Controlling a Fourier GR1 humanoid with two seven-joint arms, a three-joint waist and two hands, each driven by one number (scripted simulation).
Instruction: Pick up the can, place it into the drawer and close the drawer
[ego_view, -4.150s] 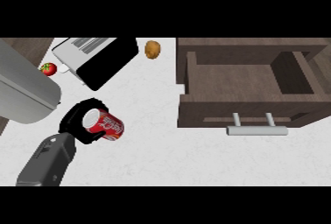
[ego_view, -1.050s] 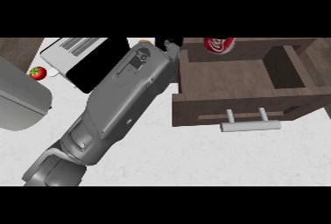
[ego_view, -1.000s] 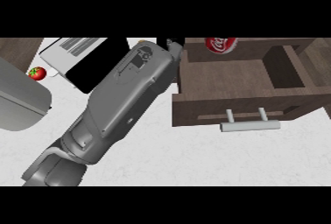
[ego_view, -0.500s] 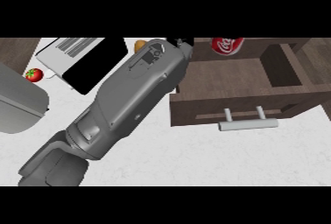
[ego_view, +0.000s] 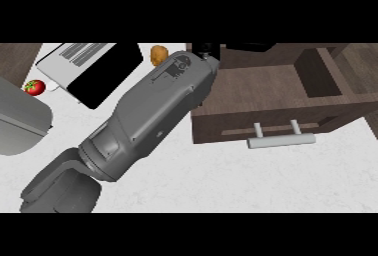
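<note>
My left forearm (ego_view: 148, 120) runs from the lower left up to the open drawer's back left corner. Only a black sliver of the left hand (ego_view: 209, 49) shows at the picture's top edge, above the drawer's rear wall. The can shows nowhere in this view. The dark brown drawer (ego_view: 221, 125) stands pulled out at the right, its wooden floor bare where visible, with a silver bar handle (ego_view: 280, 141) on its front. My right hand does not show.
A white and black appliance (ego_view: 92, 65) lies at the upper left, with a small red fruit (ego_view: 34, 87) to its left and a brown roundish item (ego_view: 158, 54) to its right. A large grey rounded object (ego_view: 18, 125) fills the left edge. White counter (ego_view: 244, 180) lies below the drawer.
The can, seen at the top over the drawer half a second ago, has passed out of view. The left hand has come slightly farther into view at the top edge; the drawer stays open.
</note>
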